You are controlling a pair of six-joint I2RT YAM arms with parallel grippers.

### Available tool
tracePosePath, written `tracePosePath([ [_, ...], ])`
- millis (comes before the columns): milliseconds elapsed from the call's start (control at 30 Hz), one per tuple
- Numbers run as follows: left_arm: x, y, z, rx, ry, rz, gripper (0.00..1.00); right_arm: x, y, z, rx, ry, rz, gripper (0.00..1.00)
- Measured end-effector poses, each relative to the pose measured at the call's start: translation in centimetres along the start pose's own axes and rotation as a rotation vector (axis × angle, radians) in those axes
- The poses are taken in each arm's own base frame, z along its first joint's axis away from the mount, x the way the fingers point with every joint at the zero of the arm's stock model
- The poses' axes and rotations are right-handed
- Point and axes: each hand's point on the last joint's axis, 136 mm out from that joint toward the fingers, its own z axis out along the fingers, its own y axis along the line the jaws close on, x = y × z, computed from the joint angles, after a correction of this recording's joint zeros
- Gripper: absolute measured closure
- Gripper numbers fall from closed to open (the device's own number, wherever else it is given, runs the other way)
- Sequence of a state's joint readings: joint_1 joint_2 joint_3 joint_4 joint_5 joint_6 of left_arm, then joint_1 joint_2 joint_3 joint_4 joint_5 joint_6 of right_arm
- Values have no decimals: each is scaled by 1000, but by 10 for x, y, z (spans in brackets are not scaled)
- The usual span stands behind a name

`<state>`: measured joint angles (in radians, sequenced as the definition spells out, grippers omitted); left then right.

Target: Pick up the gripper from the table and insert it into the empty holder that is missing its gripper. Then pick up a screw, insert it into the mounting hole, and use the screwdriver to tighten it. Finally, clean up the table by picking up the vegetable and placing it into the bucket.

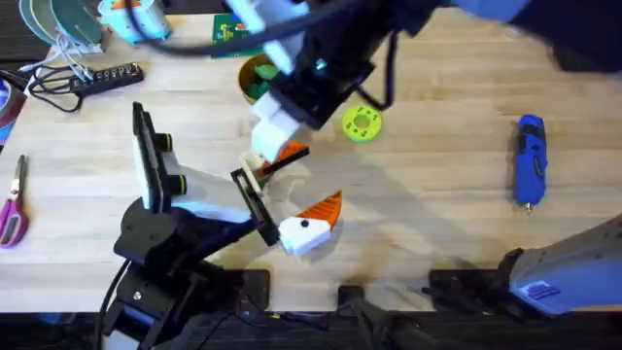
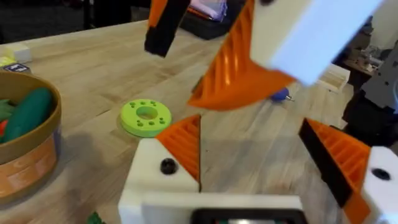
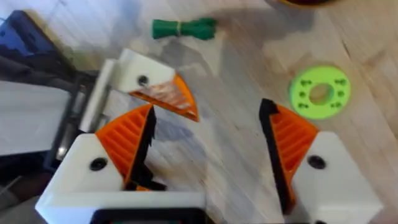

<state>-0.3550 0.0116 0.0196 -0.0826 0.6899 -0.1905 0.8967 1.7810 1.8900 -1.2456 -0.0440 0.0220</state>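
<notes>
**At the middle of the bench: two open pincers, tip to tip**

Over the centre of the pale wooden table, the right pincer [image 3: 208, 109] hangs with its two white fingers spread wide and nothing between the orange ribbed pads [image 3: 292, 146]. Its arm reaches across from the far right, dark and large under the overhead camera. Just beside it is the left pincer [image 2: 249, 134], likewise released, its fingers apart and empty.

From the right wrist, one white finger base of the left arm, the holder [image 3: 140, 78], lies close in front, with the orange wedge [image 3: 174, 99] against its pointed end. I cannot tell whether the wedge is fully seated. A dark mounting hole shows in the white part.

The vegetable [image 3: 183, 28], a small dark green bundle tied at the middle, lies on the bare wood just past that finger, apart from both pincers. The lime-green disc [image 1: 362, 123] lies flat near the pincers, on their right. The bucket [image 2: 25, 143], orange-brown with green shapes in it, stands beyond the pincers, partly hidden under the right arm in the overhead view.

The blue screwdriver [image 1: 530, 160] lies well apart on the right side of the table. At the left edge lie pink-handled scissors [image 1: 12, 204], and a black power strip [image 1: 107, 78] with its cable rests at the far left corner. The boards show clear grain.
</notes>
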Motion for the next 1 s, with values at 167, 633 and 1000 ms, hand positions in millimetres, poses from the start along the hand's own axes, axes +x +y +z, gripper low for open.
tracePosePath([
  [167,0,0,0,0,0,0,7,9,-25,-19,22,-11,47,7],
  [633,0,0,0,0,0,0,9,72,-72,-20,-43,-110,191,9],
  [1000,0,0,0,0,0,0,9,112,-96,-22,-318,-364,315,8],
])
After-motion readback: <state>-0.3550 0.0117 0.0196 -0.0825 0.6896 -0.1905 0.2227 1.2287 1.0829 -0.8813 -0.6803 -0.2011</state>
